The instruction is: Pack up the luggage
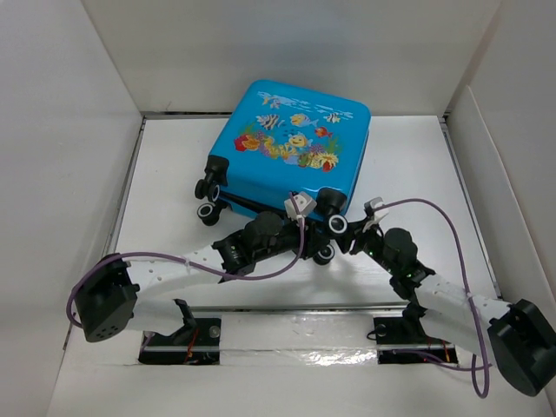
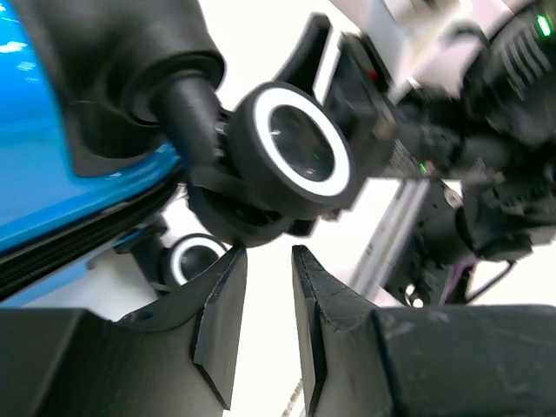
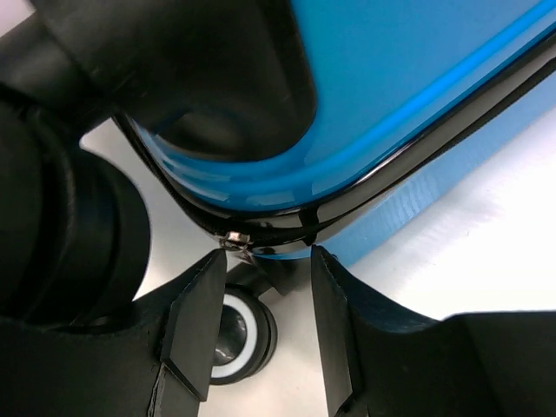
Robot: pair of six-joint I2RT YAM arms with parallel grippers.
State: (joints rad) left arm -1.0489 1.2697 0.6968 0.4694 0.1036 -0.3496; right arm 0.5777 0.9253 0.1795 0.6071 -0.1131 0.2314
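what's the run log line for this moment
luggage: closed, fish print up | left tool: open, below wheel | right tool: open at zipper, holding nothing

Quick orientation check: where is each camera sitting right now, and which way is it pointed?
Top external: above and behind the arm bases, looking down on the luggage; both arms show, left gripper and right gripper at its wheeled end.
Left wrist: low beside the luggage, facing a wheel; its own fingers show.
Right wrist: low, facing the zipper seam; own fingers show.
Shared: both wrist views show blue shell and wheels.
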